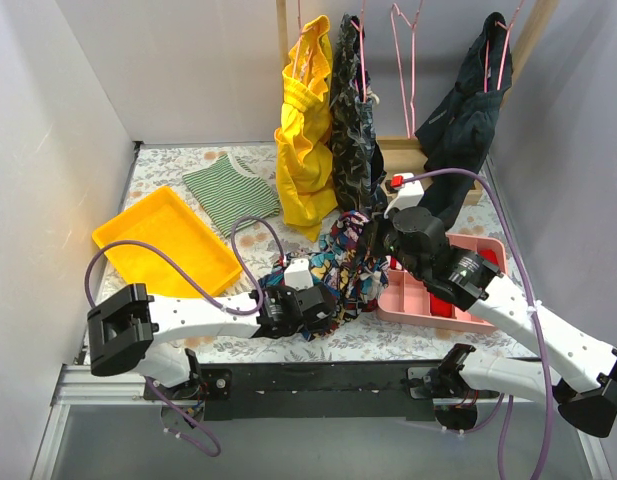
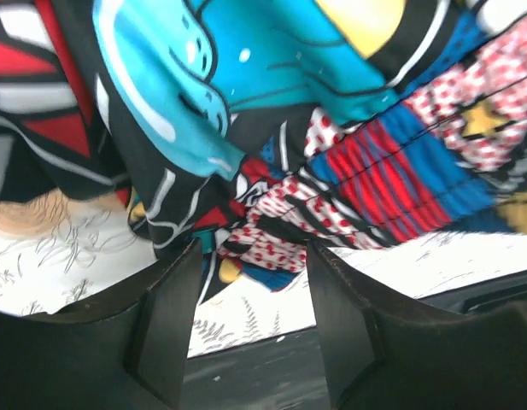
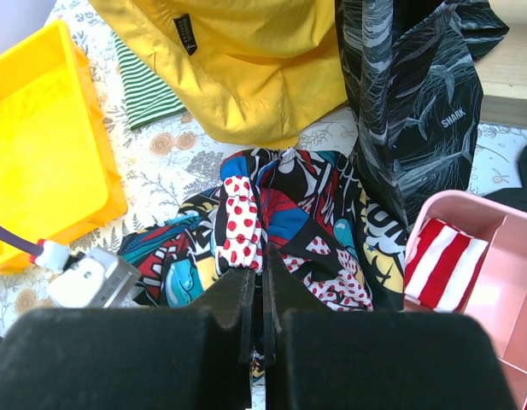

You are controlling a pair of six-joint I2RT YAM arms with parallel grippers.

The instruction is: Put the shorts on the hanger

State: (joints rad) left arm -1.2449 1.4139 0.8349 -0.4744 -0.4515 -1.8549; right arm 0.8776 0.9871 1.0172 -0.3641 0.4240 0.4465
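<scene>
The shorts [image 1: 333,275] lie bunched on the flowered table cover, pressed against the left wall of the pink tray [image 1: 408,297]. One fold is drawn up above the heap. The right gripper [image 3: 263,275] has its fingers closed flat together on that fold, at a band of red dots on white. The left gripper [image 2: 250,286] is on the far side of the heap from the tray. Its fingers stand partly apart, and a hem of the cloth hangs at their tips without being visibly pinched.

Room is tight behind the shorts. A yellow garment [image 1: 306,140] and a dark patterned garment [image 1: 353,130] hang there, and their lower edges reach almost down to the shorts. A bare pink hanger [image 1: 402,70] hangs above the tray's back edge, between the patterned garment and a dark jacket [image 1: 468,120]. Well to the tray's left, past the shorts, a yellow bin [image 1: 163,240] sits with open table cover around it.

The shorts show a crowded comic print in teal, red, navy, white and yellow, crumpled and heavily folded.
</scene>
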